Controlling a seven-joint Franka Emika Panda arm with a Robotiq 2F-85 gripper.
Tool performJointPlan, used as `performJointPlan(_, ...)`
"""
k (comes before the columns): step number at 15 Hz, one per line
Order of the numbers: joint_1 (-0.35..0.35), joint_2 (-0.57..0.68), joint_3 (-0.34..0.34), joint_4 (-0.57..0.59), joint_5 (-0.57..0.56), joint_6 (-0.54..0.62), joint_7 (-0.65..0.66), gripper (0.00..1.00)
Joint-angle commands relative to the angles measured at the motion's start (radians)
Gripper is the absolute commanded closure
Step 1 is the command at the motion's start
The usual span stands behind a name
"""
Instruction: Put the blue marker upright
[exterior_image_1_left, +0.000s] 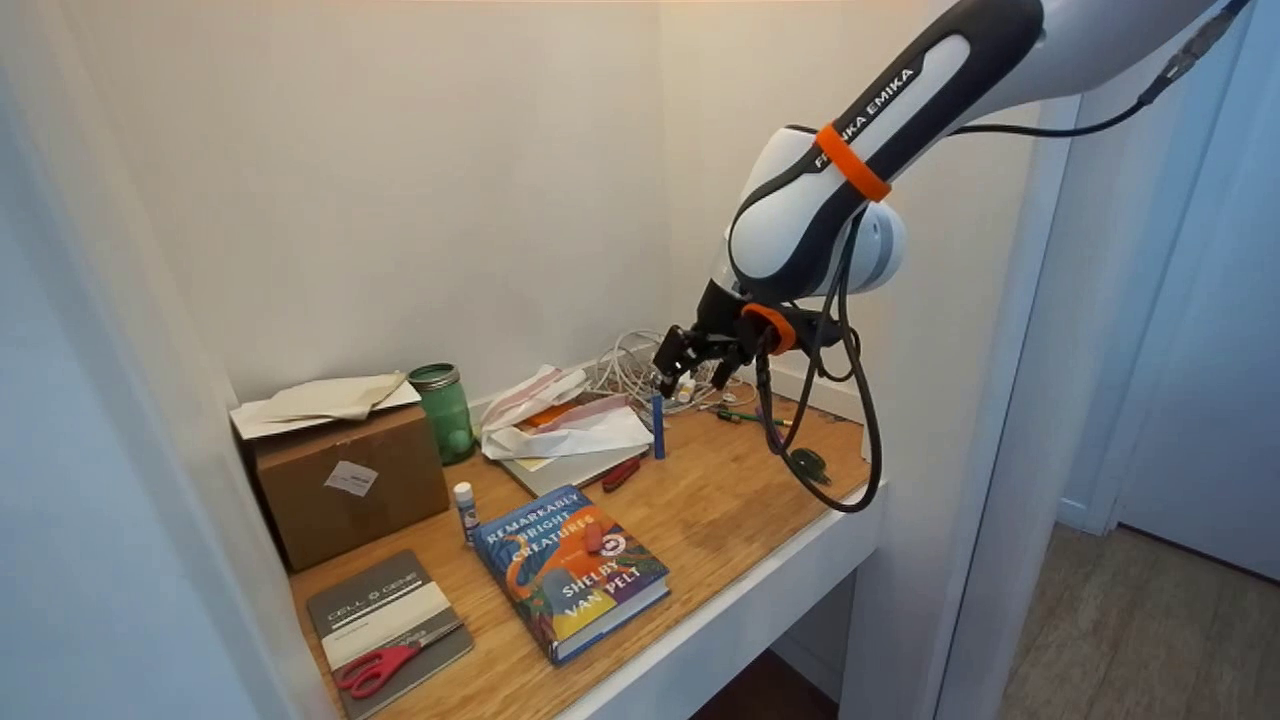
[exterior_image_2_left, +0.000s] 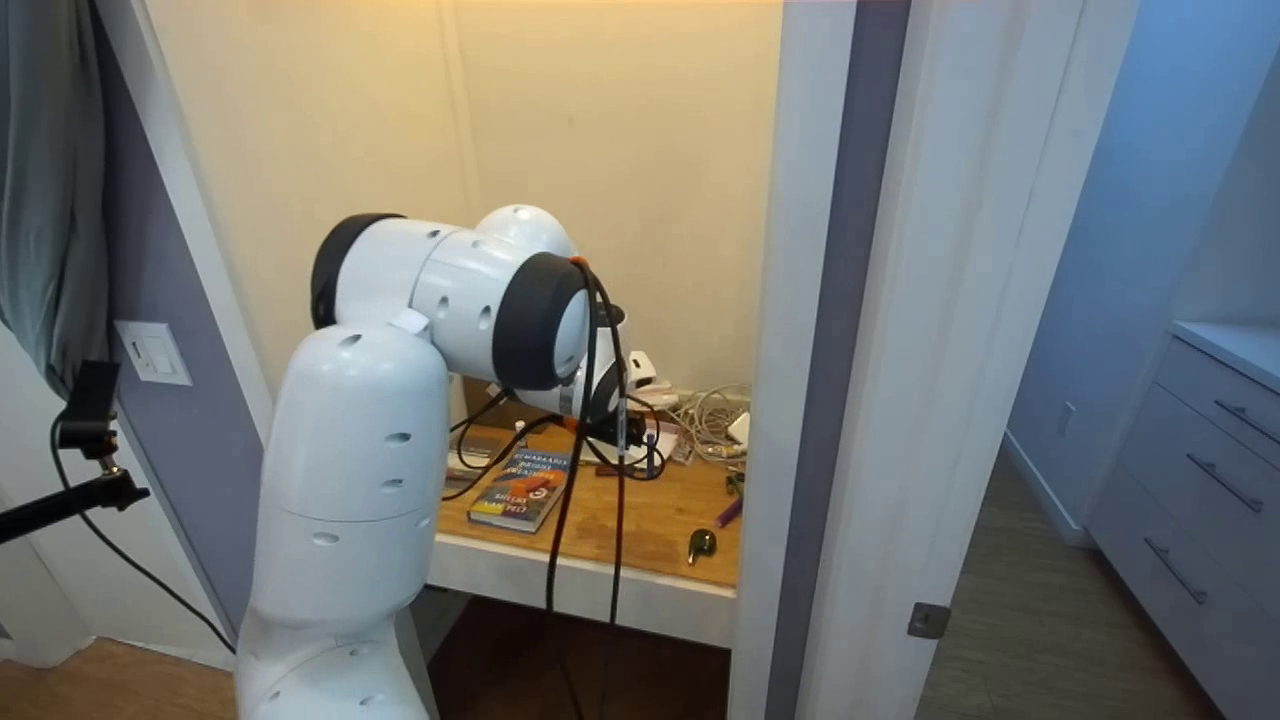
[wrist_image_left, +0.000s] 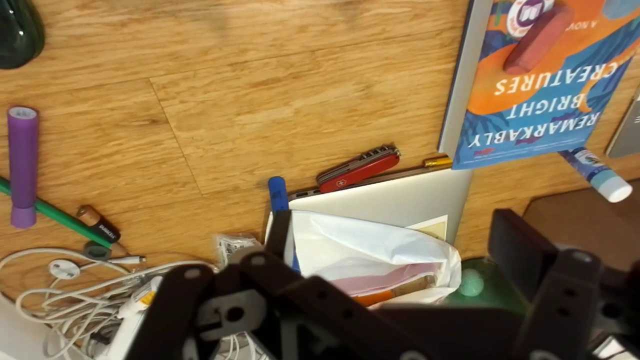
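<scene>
Currently, gripper (wrist_image_left: 392, 222) jaws stand wide apart, holding nothing. Blue marker (exterior_image_1_left: 658, 428), upright at one o'clock from book (exterior_image_1_left: 570, 575) in an exterior view, should be light, stiff; grasp mid-barrel.

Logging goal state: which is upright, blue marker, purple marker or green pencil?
The blue marker: it stands on end; purple marker and green pencil lie on their sides.

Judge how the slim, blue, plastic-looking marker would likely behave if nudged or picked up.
The slim blue marker would likely tip easily: it appears upright on a narrow end in an exterior view. Its rounded body may roll once down. It probably lifts as one stiff piece, since its outline looks straight.
</scene>
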Motion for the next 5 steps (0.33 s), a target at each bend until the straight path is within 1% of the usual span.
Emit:
performJointPlan(1,0.149,-0.064,-0.15,-0.018,0.077,-0.026,-0.049,0.0)
performJointPlan(2,0.17,-0.034,-0.165,0.001,0.104,-0.001,-0.069,0.0)
performJointPlan(3,0.193,-0.037,-0.19,0.001,0.102,-0.001,-0.066,0.0)
performJointPlan(5,0.211,-0.041,-0.208,0.0,0.1,-0.001,-0.063,0.0)
